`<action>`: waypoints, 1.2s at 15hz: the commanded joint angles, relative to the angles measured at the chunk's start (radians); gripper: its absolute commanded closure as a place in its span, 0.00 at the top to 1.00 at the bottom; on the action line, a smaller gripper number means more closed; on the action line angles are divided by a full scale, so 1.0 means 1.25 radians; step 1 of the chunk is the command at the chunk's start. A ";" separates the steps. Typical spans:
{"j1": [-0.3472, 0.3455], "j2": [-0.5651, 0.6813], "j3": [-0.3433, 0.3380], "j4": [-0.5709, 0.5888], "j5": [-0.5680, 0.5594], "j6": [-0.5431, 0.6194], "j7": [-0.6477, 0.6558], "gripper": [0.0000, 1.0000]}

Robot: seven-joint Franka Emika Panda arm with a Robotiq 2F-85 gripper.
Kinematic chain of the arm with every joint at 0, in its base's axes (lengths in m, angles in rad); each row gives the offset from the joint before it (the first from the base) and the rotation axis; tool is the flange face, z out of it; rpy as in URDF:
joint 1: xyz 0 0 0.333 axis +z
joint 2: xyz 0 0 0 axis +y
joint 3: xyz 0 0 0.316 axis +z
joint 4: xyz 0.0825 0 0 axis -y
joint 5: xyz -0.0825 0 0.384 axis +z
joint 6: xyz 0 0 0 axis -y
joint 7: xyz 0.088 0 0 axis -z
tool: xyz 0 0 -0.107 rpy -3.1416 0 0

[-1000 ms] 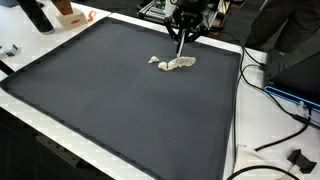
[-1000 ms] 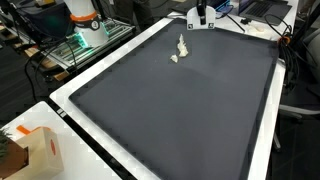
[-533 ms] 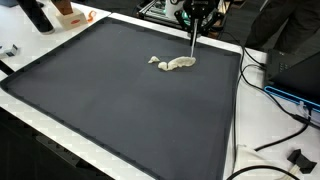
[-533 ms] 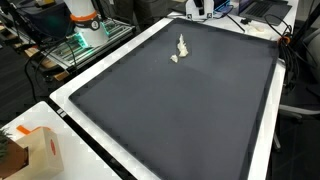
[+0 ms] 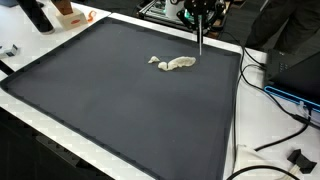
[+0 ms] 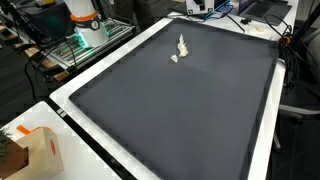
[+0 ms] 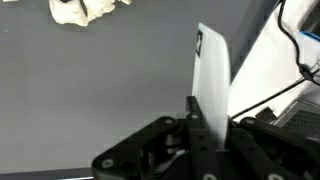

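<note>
White strip point(image 7: 212, 85) is seen clamped between the closed fingers of the gripper point(image 7: 205, 135), standing out ahead of them as a flat, narrow blade. In an exterior view the white strip point(image 5: 199, 42) hangs nearly upright below the gripper, its long axis pointing down at the dark mat point(image 5: 110, 95). Its lower end is found just beside the crumpled white piece point(image 5: 175, 63). Whether that end touches the mat or stops just above it cannot be told at this size; a small gap seems likely.

The crumpled white piece is laid flat on the mat, off to one side of the gripper and a little below it. Its long axis runs roughly crosswise to the hanging strip. Its nearest end is turned toward the strip's tip, and the rest stretches away from the gripper. In the wrist view the same piece point(image 7: 80, 10) is placed at the upper left corner, well off the line of the strip, so the piece is not under the gripper but beside it.

The mat is carried by a pale surface point(image 5: 262, 130), whose edge with its cables passes close behind the gripper.
</note>
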State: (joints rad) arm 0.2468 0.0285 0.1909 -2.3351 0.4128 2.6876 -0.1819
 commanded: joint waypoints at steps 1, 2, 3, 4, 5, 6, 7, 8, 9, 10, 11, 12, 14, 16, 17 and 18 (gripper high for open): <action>-0.021 -0.023 0.013 -0.026 0.126 0.001 -0.118 0.01; -0.025 -0.023 0.011 -0.028 0.157 -0.001 -0.144 0.01; -0.028 -0.023 0.010 -0.029 0.189 -0.004 -0.173 0.01; -0.033 -0.023 0.008 -0.031 0.224 -0.008 -0.200 0.01; -0.037 -0.023 0.007 -0.034 0.258 -0.013 -0.227 0.01; -0.041 -0.023 0.005 -0.037 0.285 -0.018 -0.246 0.01; -0.045 -0.024 0.003 -0.043 0.312 -0.025 -0.268 0.01; -0.049 -0.025 0.000 -0.050 0.333 -0.032 -0.282 0.01; -0.053 -0.025 -0.002 -0.057 0.348 -0.039 -0.291 0.01; -0.057 -0.025 -0.004 -0.064 0.361 -0.047 -0.300 0.01; -0.062 -0.026 -0.006 -0.072 0.376 -0.055 -0.312 0.01; -0.065 -0.028 -0.009 -0.081 0.387 -0.059 -0.319 0.01; -0.074 -0.033 -0.014 -0.099 0.420 -0.071 -0.345 0.01; -0.081 -0.038 -0.021 -0.117 0.454 -0.080 -0.372 0.01; -0.084 -0.041 -0.024 -0.124 0.472 -0.083 -0.387 0.01; -0.087 -0.042 -0.028 -0.131 0.490 -0.087 -0.403 0.01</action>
State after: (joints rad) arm 0.1531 0.0189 0.1689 -2.4485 0.9505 2.6168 -0.6191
